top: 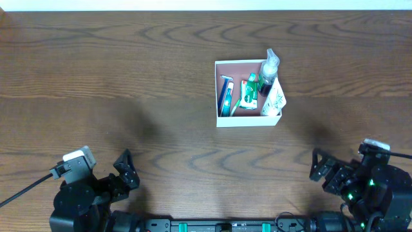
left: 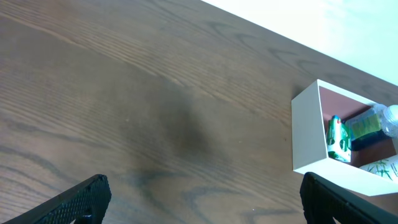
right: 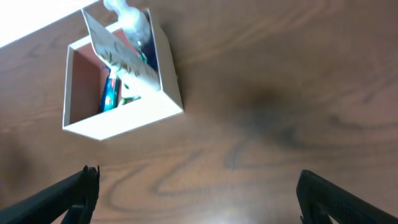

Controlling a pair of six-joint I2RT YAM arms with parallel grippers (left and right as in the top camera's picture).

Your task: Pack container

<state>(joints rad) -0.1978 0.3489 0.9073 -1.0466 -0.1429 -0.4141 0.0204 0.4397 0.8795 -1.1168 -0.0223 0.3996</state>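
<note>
Container sits right of centre on the wood table, well apart from both grippers. Inside we note a blue item, a green packet, a clear bottle, and a white tube with green leaf print leaning at the right wall. Label print is too small for us to read. Left gripper and right gripper sit near the table's near edge, fingers spread wide, holding nothing.
</note>
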